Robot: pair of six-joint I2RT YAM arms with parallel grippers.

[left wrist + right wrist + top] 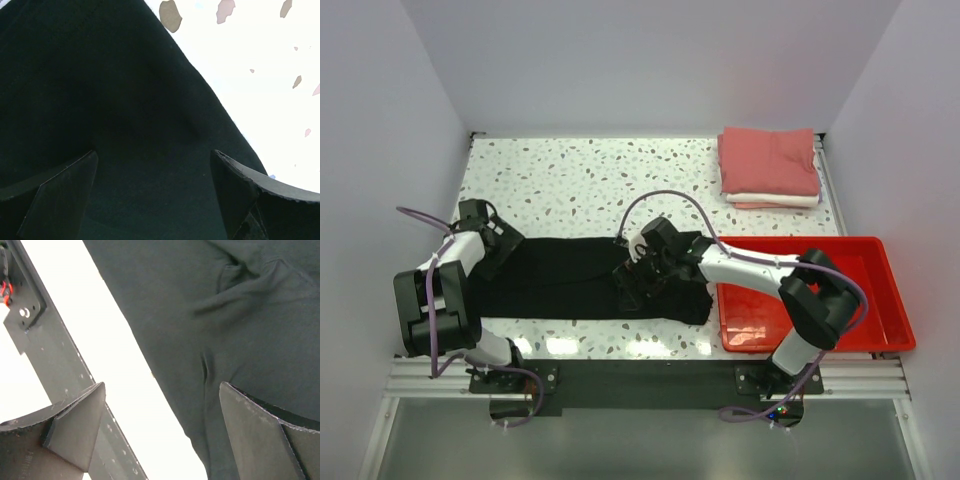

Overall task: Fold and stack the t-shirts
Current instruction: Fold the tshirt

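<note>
Black t-shirt (565, 280) lay flat in a long band across the near-middle of the bench (580, 180); we saw its right end just beside the red tray (880, 300). Left gripper (154, 192) sat low over the shirt's left end, fingers apart, nothing between them; that arm was folded back, elbow at the near-left edge. Right gripper (162, 435) was over the shirt's right half at its near edge, also spread and empty; its elbow hung above the tray, forearm reaching left. Pink t-shirt (768, 158) sat folded on the white t-shirt (770, 199), far right corner.
</note>
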